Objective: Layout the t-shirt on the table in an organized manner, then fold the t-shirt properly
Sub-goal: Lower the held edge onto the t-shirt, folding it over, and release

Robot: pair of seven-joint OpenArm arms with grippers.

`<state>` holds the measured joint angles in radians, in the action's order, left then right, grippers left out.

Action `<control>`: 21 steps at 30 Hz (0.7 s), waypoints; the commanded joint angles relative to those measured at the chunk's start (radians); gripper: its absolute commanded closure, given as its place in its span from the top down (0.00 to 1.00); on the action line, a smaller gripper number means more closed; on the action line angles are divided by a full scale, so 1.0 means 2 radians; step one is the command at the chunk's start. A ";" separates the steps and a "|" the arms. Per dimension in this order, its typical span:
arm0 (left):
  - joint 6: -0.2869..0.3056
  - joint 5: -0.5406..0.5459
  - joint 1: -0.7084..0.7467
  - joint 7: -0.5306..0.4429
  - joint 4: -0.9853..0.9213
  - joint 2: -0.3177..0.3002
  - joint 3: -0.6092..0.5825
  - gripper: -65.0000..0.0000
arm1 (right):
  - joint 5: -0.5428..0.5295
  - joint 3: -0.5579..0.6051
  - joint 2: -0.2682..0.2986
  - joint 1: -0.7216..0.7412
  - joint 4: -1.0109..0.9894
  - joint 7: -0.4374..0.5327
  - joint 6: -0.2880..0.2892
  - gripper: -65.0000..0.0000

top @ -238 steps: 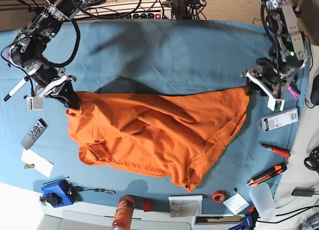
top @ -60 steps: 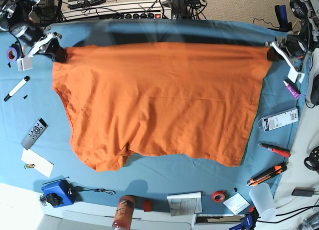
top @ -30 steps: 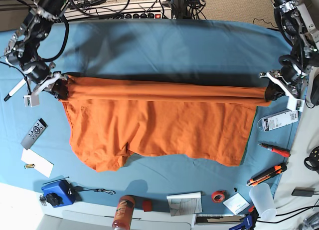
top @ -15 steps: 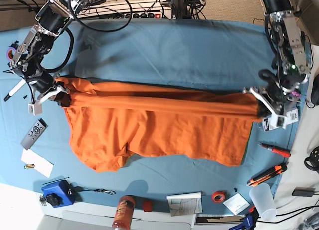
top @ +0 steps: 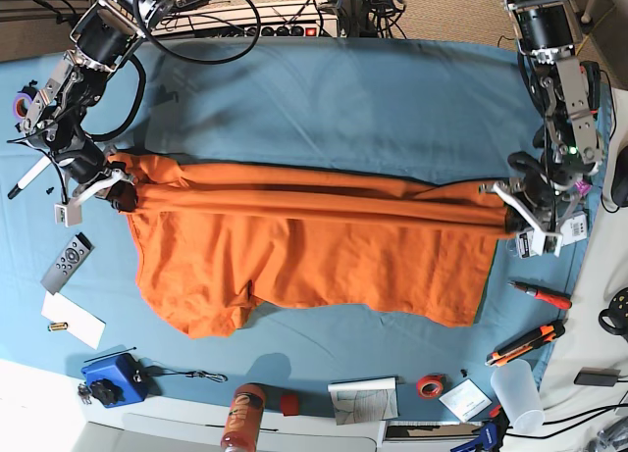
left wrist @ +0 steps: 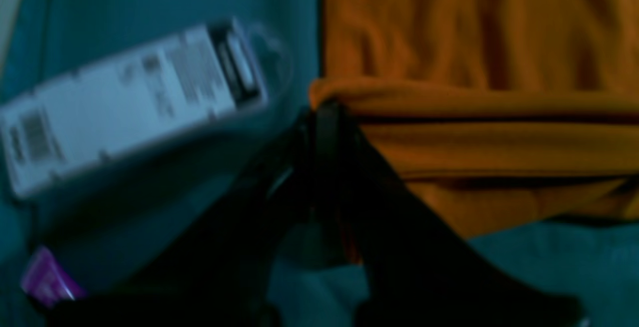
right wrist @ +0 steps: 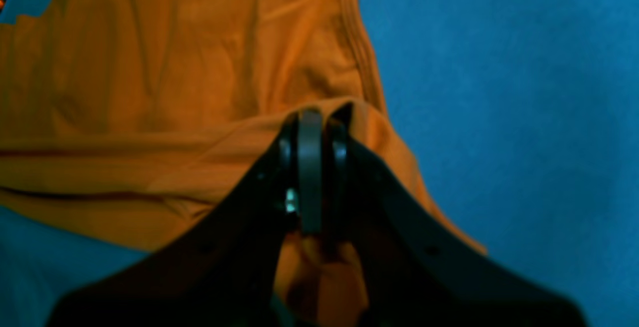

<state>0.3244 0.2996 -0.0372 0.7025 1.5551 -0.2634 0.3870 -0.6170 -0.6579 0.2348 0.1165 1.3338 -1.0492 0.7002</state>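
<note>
- Teal-blue cloth covers the tabletop point(top: 324, 99); cables and a power strip point(top: 280, 28) run along its far edge.
- T-shirt point(top: 314, 266), bright orange, lies across the middle of the tabletop, its upper edge gathered into a long ridge stretched between the two tools.
- Left tool point(top: 517, 209), on the base view's right: jaws closed on the ridge's end; the wrist view shows dark fingers point(left wrist: 327, 132) pinching the folded hem.
- Right tool point(top: 118, 189), on the base view's left: jaws closed on the opposite corner, with fabric bunched between the fingers point(right wrist: 310, 157).
- White labelled package point(top: 564, 228) sits just beside the left tool, partly hidden by it in the base view; a purple item point(left wrist: 45, 279) lies close by.
- Right edge: red-handled screwdriver point(top: 542, 294), orange utility knife point(top: 525, 345), clear plastic cup point(top: 517, 393); contents of the cup cannot be told.
- Near edge: red tape roll point(top: 429, 384), paper booklet point(top: 365, 401), orange-capped can point(top: 242, 416), blue device point(top: 116, 377).
- Left edge: remote control point(top: 67, 262), white card point(top: 73, 321), black-and-white marker point(top: 29, 175).
</note>
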 commanded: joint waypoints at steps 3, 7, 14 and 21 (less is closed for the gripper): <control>0.007 -0.001 -0.024 -0.016 0.007 -0.008 0.003 0.00 | -0.003 0.003 0.012 0.010 0.007 0.015 -0.001 0.00; 0.020 -0.001 -0.022 -0.015 0.007 -0.008 -0.007 0.00 | 0.004 0.032 0.012 0.010 0.007 0.015 -0.001 0.00; 0.019 -0.001 -0.022 -0.028 0.007 -0.008 -0.012 0.38 | 0.006 0.077 0.012 0.014 0.007 0.017 -0.001 0.07; 0.014 0.011 -0.022 -0.019 0.010 -0.008 -0.012 0.43 | -0.026 0.067 0.026 0.039 0.008 0.004 -0.001 0.16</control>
<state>0.3504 0.3134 -0.0624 0.6872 1.5551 -0.2665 0.3603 -0.6529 -0.5194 0.2665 0.1738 1.3331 -1.0664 0.6964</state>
